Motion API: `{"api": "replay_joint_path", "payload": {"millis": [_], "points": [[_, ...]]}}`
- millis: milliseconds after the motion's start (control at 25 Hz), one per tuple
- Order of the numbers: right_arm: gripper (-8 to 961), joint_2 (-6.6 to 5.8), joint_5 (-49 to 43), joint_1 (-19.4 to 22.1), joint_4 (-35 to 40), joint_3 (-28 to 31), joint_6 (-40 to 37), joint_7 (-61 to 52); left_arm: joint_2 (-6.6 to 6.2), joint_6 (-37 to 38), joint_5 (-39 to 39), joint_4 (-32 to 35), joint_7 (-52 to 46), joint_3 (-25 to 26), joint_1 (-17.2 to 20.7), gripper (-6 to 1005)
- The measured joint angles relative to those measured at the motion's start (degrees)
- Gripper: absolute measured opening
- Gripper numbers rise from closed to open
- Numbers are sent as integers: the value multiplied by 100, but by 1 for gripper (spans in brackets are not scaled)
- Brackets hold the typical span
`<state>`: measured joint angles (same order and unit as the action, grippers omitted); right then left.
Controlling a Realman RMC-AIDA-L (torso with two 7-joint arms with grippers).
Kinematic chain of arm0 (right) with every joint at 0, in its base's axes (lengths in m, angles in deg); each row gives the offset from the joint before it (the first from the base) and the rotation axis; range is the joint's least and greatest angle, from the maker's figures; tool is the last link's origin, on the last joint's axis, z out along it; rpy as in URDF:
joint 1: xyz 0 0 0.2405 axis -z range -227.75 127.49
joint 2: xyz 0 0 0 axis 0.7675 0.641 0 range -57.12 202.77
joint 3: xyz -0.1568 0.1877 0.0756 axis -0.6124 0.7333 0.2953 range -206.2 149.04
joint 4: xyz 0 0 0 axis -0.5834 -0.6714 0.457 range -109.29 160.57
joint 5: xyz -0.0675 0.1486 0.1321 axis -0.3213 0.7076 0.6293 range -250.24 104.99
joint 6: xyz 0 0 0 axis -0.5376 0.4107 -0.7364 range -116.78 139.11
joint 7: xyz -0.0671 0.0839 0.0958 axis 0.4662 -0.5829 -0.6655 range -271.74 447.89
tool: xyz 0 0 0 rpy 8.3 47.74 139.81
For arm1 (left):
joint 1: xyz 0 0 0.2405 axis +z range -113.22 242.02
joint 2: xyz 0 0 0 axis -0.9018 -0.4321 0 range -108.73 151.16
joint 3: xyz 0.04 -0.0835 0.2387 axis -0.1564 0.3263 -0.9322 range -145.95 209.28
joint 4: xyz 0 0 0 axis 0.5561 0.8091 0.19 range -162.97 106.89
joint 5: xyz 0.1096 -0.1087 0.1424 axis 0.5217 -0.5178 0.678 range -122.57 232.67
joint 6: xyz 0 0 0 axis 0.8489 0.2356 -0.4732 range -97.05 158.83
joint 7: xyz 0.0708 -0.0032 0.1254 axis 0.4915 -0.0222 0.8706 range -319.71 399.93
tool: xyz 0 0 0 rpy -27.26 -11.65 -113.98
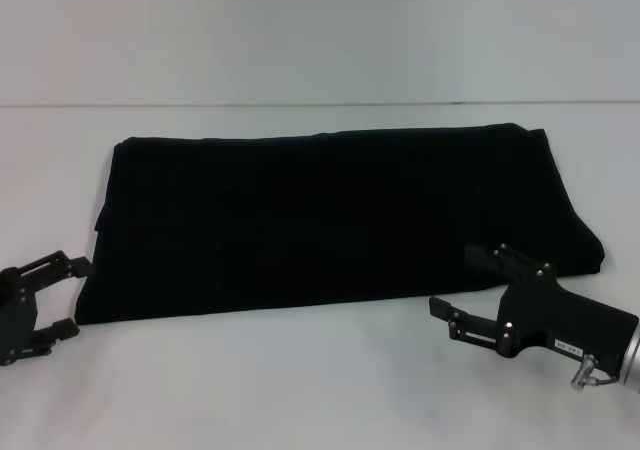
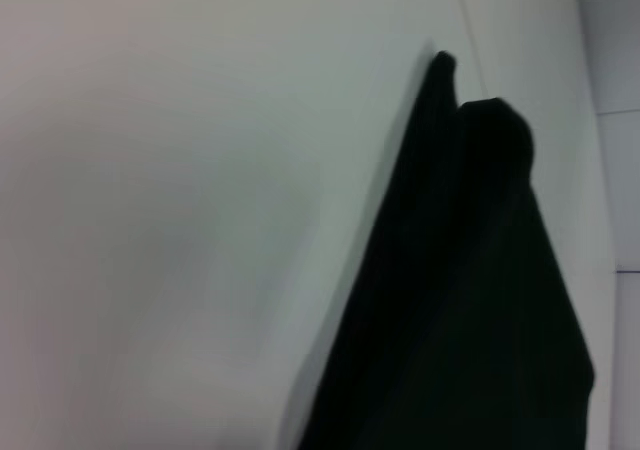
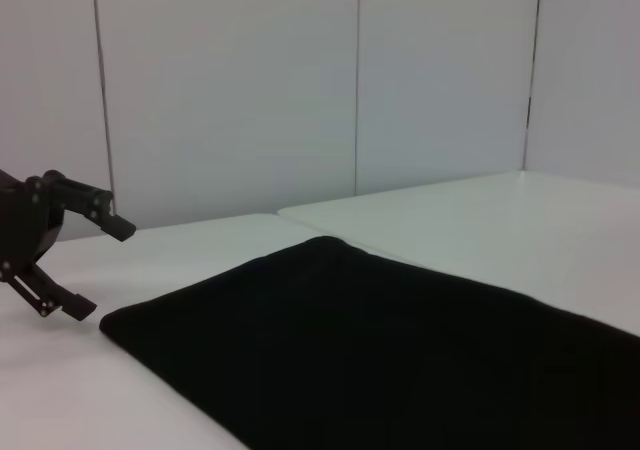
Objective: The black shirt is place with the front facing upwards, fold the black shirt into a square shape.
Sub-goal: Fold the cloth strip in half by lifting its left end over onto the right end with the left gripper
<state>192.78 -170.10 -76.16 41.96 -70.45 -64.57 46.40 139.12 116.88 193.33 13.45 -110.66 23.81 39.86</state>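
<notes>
White table (image 1: 300,390) with a seam, pale panelled wall (image 3: 230,90) behind.

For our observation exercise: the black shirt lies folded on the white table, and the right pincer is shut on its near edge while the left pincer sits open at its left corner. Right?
Not quite. The head view shows the right pincer open beside the black shirt, gripping nothing. The rest holds: the left pincer is open at the left corner, on the white table.

A large black cotton shirt (image 1: 340,220) lies folded into a wide rectangle on the white table (image 1: 300,390). The left gripper (image 1: 60,295), fingers apart, sits just beside the shirt's near left corner; the right gripper (image 1: 462,282), also spread, overlaps its near right edge.
</notes>
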Motion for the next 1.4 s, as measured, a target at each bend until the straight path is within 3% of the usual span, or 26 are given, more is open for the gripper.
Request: {"api": "replay_joint_path", "payload": {"millis": [1400], "points": [[883,9,1,-3,-147,-172,74,81,-59,-473,270,-188,-332,-127,-233,947]]}}
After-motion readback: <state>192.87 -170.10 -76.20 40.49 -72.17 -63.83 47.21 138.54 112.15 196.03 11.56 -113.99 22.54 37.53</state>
